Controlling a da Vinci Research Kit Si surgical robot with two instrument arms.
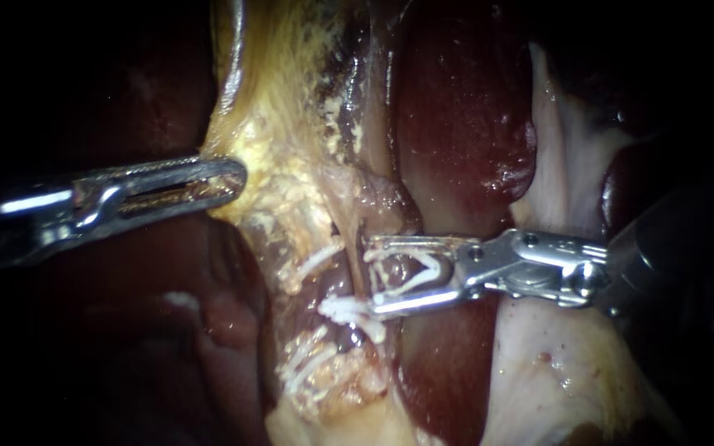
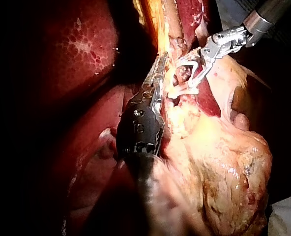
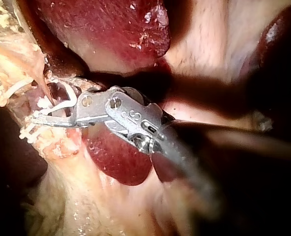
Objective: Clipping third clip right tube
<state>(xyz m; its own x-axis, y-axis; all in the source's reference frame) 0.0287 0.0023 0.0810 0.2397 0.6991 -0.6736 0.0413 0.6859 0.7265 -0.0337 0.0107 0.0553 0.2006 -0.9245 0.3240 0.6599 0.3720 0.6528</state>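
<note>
The right instrument's jaws stand spread, with an open white clip seated between them and touching both. The clip's open end faces the tube, which runs beside the dark liver. Other clips sit just beside the lower jaw's tip. The left instrument's jaws are pressed together on the edge of the yellow fat, apart from the tube.

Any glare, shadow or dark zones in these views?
Endoscope view: light pools on the tissue, edges black; glare on the left instrument and the right instrument, open around a clip. Left wrist view: highlights speckle the liver. Right wrist view: a shadow band crosses beyond its shaft.
</note>
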